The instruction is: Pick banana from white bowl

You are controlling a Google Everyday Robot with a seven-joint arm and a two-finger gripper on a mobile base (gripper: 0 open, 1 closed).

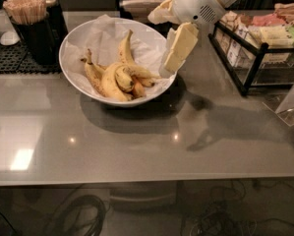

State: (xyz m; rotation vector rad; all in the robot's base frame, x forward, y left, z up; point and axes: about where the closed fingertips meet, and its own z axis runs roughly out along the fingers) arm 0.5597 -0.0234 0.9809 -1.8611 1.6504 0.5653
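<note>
hand at rim of white bowl — open above, wire rack beside

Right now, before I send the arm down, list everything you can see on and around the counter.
white bowl: one, white, lined with crinkled paper, back of the counter, left of centre
banana: one, yellow with brown freckles, strongly curved, front of the pile in the bowl
other bananas: at least two, yellow with spots, same bowl
stick holder: one, dark, full of pale sticks, left of the bowl
wire rack: one, black, holding packets, right side
counter: one, grey, glossy
cables: several, dark, on the floor below
gripper: one, cream, above the bowl's right rim, clear of the bananas
</note>
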